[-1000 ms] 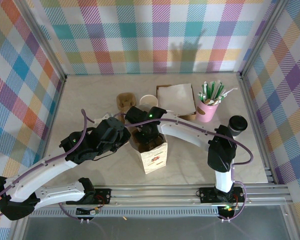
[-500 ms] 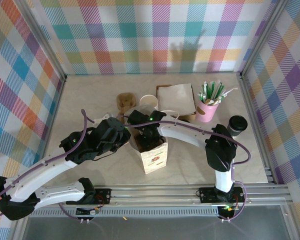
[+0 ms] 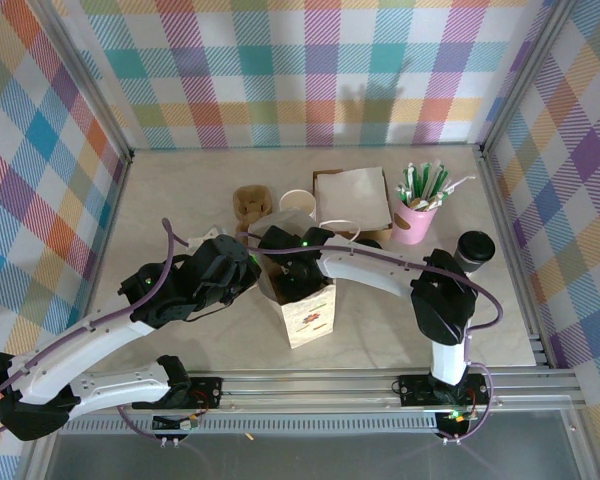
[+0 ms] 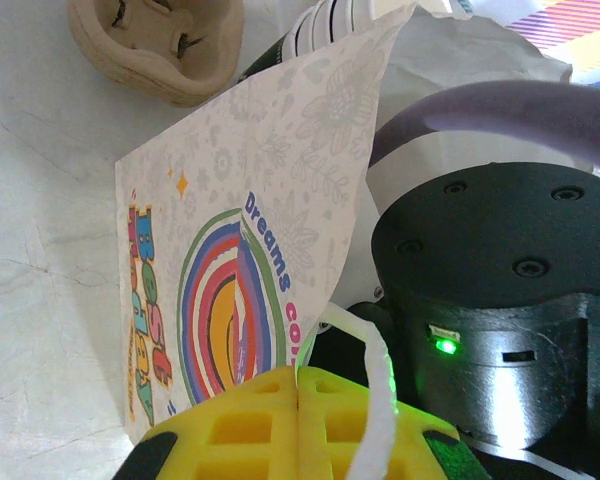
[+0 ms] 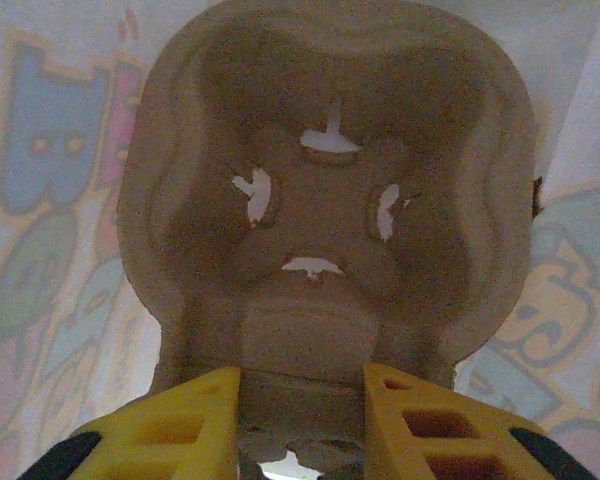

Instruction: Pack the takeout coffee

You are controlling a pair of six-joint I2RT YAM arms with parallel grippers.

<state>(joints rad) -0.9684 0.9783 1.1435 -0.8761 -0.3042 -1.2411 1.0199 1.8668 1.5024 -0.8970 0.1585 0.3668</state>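
Observation:
The takeout coffee, a white cup with a black lid, stands at the right side of the table, apart from both grippers. A printed paper bag stands upright in the middle. My left gripper is shut on the bag's top edge, beside its white handle loop. My right gripper reaches down into the bag and is part open around a brown pulp cup carrier, with the bag's printed walls around it. In the top view the right wrist sits over the bag's mouth.
A second pulp carrier lies behind the bag, with lidless white cups beside it. A brown tray of napkins and a pink cup of straws stand at the back right. Frame rails border the table.
The right arm has shifted slightly over the bag and its gripper has moved lower. The left gripper keeps its hold on the bag edge.

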